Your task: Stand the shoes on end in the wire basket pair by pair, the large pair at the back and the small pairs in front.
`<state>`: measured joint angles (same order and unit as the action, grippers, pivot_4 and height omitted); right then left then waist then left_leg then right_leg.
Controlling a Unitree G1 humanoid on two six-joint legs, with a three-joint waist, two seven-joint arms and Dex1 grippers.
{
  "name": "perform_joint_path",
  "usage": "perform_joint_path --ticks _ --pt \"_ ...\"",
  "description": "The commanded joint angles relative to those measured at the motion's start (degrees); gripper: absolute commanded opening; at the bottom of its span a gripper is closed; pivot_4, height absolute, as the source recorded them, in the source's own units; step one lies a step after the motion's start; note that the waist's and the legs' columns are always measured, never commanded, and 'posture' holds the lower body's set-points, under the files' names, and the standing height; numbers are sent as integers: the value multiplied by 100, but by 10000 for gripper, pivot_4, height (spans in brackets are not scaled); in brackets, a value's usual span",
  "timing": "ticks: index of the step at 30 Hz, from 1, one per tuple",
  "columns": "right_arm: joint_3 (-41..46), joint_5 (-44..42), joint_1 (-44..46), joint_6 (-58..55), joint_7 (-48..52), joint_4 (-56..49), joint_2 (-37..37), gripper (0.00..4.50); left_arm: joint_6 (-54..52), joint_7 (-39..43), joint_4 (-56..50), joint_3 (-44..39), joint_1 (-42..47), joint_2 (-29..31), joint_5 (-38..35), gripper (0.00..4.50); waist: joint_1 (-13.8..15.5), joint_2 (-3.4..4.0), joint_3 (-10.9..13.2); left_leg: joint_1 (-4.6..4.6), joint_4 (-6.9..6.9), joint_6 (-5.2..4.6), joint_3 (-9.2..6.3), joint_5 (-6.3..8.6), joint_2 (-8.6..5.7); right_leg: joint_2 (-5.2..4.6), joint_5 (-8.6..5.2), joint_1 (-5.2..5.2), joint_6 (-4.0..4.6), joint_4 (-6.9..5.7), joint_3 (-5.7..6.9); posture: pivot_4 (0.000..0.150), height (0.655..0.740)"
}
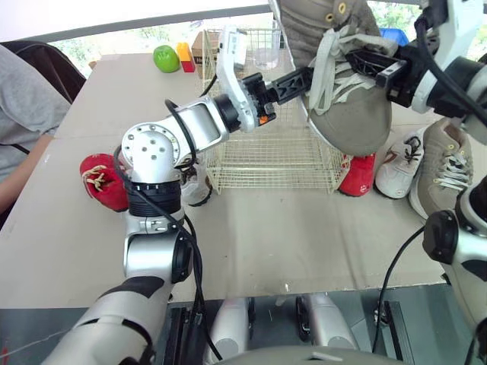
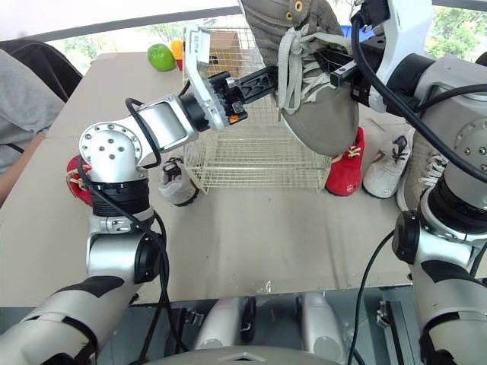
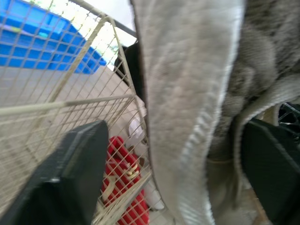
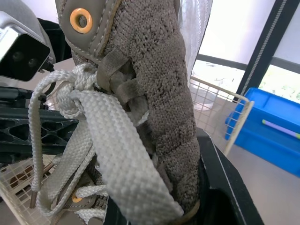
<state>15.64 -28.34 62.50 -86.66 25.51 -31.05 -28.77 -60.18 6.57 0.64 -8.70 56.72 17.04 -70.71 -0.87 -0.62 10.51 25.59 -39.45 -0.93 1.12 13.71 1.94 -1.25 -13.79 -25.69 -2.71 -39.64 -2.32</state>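
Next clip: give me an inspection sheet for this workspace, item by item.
Surface: grey table, carrying the basket and loose shoes.
Job's things: wire basket holds no shoes; large grey shoe is held in the air over it. Its mate, a white small shoe and a red small shoe lie right of the basket. A second red shoe and a pale small shoe lie left of it.
Clutter: green apple, cardboard box, blue bin at the far edge.
Grippers: right gripper clamps the held shoe at the laces; left gripper is open, straddling its sole edge.
Cables: black cables run along both arms.
Surroundings: a person's sleeve at the table's left.
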Motion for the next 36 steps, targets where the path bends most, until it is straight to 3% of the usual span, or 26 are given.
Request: perform_joint_path --ticks 1,3,5,10,15,16,18,25,28,30,33,36 --pt "116 -340 117 92 76 -385 88 785 155 214 -208 -121 181 -45 73 23403 -6 0 0 -1 2 0 0 0 0 1 0 0 0 0 -1 1500 7400" --pt "211 -382 97 34 51 -382 171 783 131 301 -203 -138 177 -63 90 15942 -2 0 0 -1 2 0 -1 0 1 2 0 0 0 0 0 1500 7400" --pt "384 -442 114 -91 30 -360 304 778 177 552 -255 -165 160 -62 82 11190 0 0 0 -1 2 -1 0 1 1 2 0 0 0 1 -1 1500 7400" --pt "808 -677 116 -39 171 -239 349 760 226 759 -258 -271 146 -10 193 9787 3 0 0 0 2 -4 0 3 1 2 0 0 0 4 0 1500 7400" --pt "589 -692 -573 842 415 -618 -255 26180 49 641 -129 -395 250 235 290 9284 5 0 0 2 3 -18 1 11 1 2 0 2 0 11 2 1500 7400" --pt "596 -720 -800 1126 556 -801 -433 28134 11 637 -96 -425 293 355 336 9236 3 0 0 2 4 -19 0 11 1 2 0 2 0 11 1 1500 7400" --pt "743 -831 -1190 1669 825 -1056 -672 37276 -97 604 -10 -525 388 566 327 9101 -7 0 0 2 4 -18 -1 11 1 4 0 2 -1 12 1 1500 7400" --pt "1188 -1296 -2253 2596 964 -1930 -1010 37406 -341 971 997 -734 1430 1682 735 9066 -1 -3 1 3 5 -18 0 11 14 21 -1 2 0 16 12 1500 7400" --pt "1441 -1610 -3085 2925 910 -2280 -844 37406 7 1350 1512 -559 1993 2095 1343 9065 20 -10 -2 8 5 -18 6 10 12 19 0 6 0 28 18 1500 7400" --pt "1605 -1920 -3619 3170 797 -2375 -565 37406 532 1621 1781 -379 2222 2288 1920 9065 17 -16 -5 9 6 -15 9 9 11 18 0 9 0 38 19 1500 7400" --pt "1682 -1990 -4377 3398 886 -2455 -726 37406 1978 2525 1928 286 2101 2576 3194 9063 19 -14 -6 5 18 3 17 -1 10 16 0 13 0 48 14 1500 7400" --pt "1778 -2106 -4542 3784 816 -2291 -791 37406 2774 2865 2261 418 1963 2476 3784 9061 28 -14 -6 5 17 4 22 -2 10 16 1 16 2 55 13 1500 7400"
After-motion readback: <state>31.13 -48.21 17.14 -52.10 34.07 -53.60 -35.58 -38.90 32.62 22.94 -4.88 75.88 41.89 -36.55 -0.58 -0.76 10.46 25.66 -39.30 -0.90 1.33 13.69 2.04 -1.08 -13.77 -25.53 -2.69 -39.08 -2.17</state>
